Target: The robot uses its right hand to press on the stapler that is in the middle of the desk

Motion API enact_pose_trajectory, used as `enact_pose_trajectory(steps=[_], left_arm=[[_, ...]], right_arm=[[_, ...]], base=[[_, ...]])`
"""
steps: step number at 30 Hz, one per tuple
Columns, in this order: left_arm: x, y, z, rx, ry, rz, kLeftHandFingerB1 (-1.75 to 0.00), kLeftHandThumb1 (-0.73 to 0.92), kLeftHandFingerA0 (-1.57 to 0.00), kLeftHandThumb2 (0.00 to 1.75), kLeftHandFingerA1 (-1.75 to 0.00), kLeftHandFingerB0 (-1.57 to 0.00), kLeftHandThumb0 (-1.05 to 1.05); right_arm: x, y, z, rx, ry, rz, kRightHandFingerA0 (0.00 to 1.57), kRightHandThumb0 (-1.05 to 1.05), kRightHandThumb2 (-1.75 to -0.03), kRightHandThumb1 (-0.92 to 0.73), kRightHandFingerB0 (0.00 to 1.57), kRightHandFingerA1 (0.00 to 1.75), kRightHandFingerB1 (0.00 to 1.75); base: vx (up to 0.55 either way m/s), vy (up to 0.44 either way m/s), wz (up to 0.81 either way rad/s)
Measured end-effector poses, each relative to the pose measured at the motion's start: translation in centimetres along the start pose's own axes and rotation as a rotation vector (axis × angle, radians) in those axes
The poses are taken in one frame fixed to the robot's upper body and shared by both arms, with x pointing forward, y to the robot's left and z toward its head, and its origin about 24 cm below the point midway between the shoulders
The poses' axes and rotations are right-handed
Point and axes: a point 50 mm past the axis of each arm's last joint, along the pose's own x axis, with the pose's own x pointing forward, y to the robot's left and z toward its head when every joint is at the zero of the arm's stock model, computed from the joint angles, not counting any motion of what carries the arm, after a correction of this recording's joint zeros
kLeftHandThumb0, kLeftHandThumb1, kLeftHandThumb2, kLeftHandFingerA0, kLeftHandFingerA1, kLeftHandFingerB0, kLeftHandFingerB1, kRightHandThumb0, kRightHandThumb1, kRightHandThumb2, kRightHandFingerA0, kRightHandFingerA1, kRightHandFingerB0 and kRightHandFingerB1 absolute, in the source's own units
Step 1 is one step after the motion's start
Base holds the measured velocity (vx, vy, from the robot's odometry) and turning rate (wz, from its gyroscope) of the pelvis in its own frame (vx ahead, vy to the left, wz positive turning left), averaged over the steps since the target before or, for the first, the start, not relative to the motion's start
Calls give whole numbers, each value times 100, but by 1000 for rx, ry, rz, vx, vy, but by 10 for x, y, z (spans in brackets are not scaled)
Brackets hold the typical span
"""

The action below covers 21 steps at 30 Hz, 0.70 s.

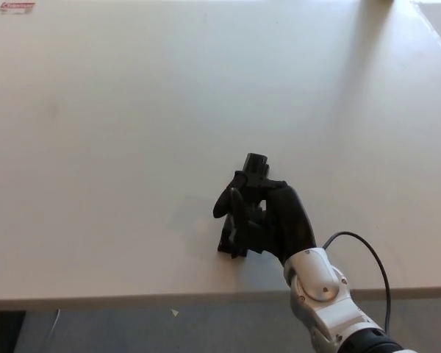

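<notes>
Resting on top of the black stapler [244, 202], the robot's right hand [268, 217] covers most of it, so only the far tip and the near end of the stapler show from under the black fingers [226, 201]. The stapler lies on the white desk [117, 132], close to the near edge and a little right of its middle, and it points away toward the far edge. The fingers are curled down over the stapler body, but black lies on black here, so I cannot tell if they really clamp it or only press on it. The left hand is not to be seen. The silver wrist [316, 278] comes in over the near edge, with a thin black cable [371, 250] looping beside it. My worry is that the push may go off-centre: if the hand presses more on one side, the stapler can tip or slide on the smooth desk toward the near edge, which is not far. The cable could also drag on the desk.
</notes>
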Motion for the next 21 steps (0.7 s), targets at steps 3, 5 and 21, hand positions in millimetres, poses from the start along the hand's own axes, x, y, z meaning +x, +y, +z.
enact_pose_trajectory(steps=[3, 5, 21], left_arm=[[-2, -1, 2, 2, 2, -7, -54, 92, -6, 70, -64, -7, -102], [-2, -2, 3, 2, 2, -9, -53, 38, -5, 107, -55, 0, -40], [-1, -1, 3, 11, 4, -13, -34, 72, -7, 117, -46, -7, -95]], right_arm=[[0, 0, 12, 55, -71, 7, 87, -85, -77, -85, 74, 175, 175], [-2, 1, 17, 81, -106, 14, 96, -86, -67, -91, 83, 175, 175], [-12, -41, 86, 57, -416, -40, 139, -69, -120, -68, 133, 150, 148]], base=[[0, 0, 0], [0, 0, 0], [0, 0, 0]])
